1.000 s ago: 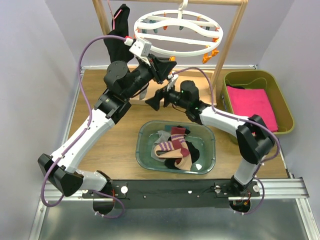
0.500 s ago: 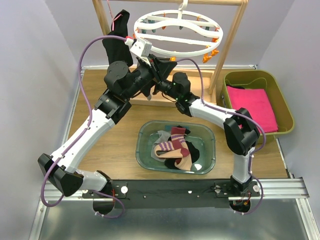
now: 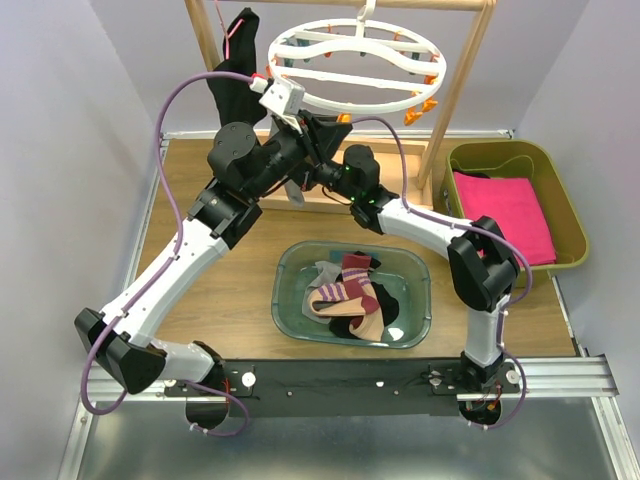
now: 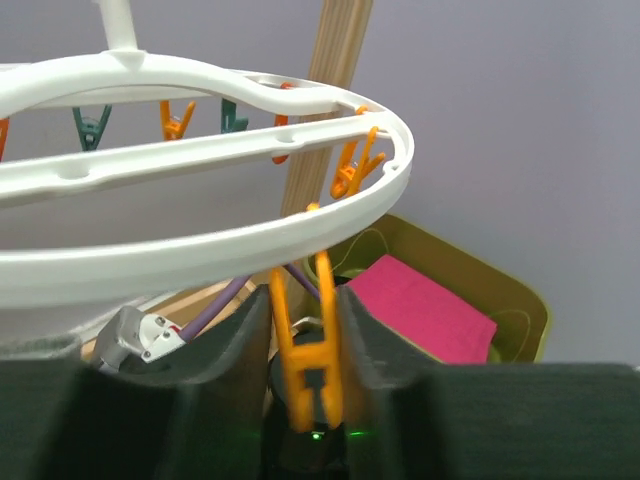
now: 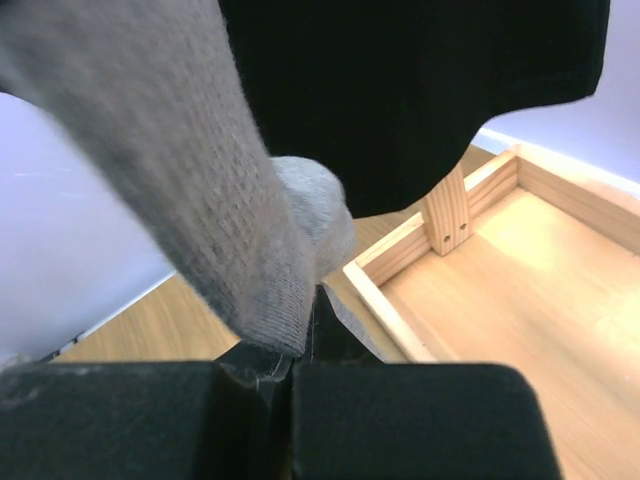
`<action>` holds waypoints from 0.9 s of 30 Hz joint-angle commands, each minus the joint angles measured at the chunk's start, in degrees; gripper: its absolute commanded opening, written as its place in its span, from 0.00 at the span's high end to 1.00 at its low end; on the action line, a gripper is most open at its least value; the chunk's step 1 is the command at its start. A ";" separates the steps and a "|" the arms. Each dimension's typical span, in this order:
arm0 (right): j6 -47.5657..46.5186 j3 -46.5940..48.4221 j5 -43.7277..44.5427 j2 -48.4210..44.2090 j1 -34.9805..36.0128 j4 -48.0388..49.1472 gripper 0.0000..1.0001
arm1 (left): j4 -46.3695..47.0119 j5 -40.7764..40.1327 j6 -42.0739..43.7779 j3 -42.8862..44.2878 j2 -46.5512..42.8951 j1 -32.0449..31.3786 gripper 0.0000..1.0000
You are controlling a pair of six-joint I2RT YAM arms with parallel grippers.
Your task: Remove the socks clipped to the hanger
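Left claw (image 4: 301, 305) clamped on an orange peg (image 4: 306, 382), hanger (image 4: 200, 255) rim just above it.
My right claw (image 5: 300, 350) pinches the grey sock (image 5: 190, 160) hanging above it.

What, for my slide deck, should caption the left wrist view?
Left gripper pinching an orange peg beneath the white drying ring.
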 commanded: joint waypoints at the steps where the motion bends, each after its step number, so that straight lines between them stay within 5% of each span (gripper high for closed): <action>1: 1.86 0.36 -4.62 -4.16 0.36 -4.12 0.99 | -4.27 -0.93 3.71 0.26 -3.01 -1.09 0.52; 5: 2.30 1.59 -8.83 -4.87 0.36 -7.36 0.99 | -5.96 -1.56 5.74 1.57 -4.77 -0.30 0.34; 9: 2.21 2.91 -10.68 -5.31 0.36 -11.23 0.99 | -9.73 1.70 6.27 3.42 -5.65 3.03 0.28; 15: 1.60 3.44 -11.48 -5.66 0.36 -13.52 0.99 | -11.14 4.16 2.06 3.51 -6.54 12.62 0.35; 23: 1.60 1.33 -13.49 -7.68 0.36 -14.66 0.99 | -8.60 5.38 1.44 3.34 -1.18 15.96 0.48; 27: 0.81 1.06 -14.81 -9.09 0.36 -18.87 0.99 | -6.31 10.57 -1.63 2.37 1.11 19.38 0.46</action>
